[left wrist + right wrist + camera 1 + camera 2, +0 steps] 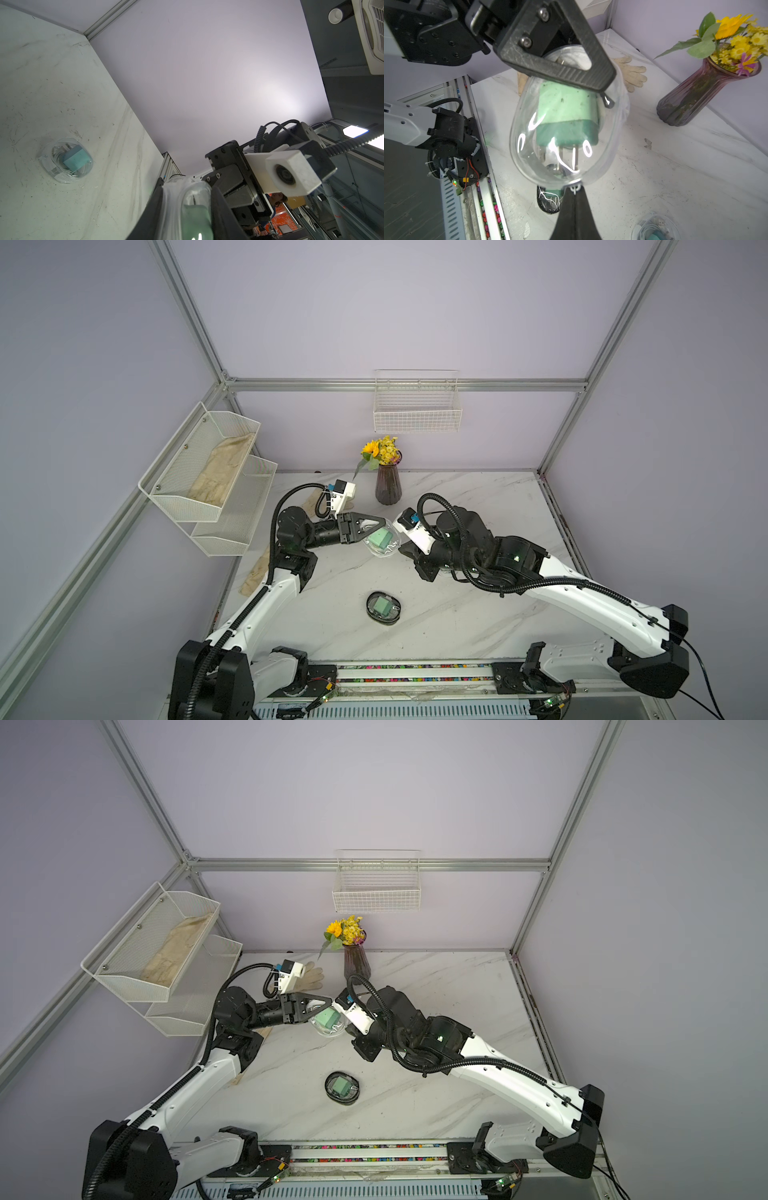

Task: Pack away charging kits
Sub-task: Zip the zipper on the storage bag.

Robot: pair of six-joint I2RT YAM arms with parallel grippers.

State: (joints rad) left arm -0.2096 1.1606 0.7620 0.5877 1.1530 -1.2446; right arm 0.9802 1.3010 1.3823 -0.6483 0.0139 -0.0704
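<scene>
My left gripper [376, 533] is shut on a clear oval case [381, 542] and holds it above the table's middle. Inside the case [566, 128] a mint-green plug charger [568, 112] shows. The left fingers [220, 209] press the case's two sides. My right gripper [574, 192] meets the case's near end, jaws shut, with the case's small white zipper pull [574, 188] at their tips. A black-rimmed case [384, 608] with a green charger lies on the marble in both top views. Another clear case [66, 160], with a light blue charger and white cable, lies by the right arm.
A purple vase of yellow flowers [387, 485] stands at the back of the table. A white wire basket [417, 414] hangs on the back wall. A two-tier mesh shelf [199, 472] at the left holds a cream glove. More gloves [311, 975] lie on the table behind the left arm.
</scene>
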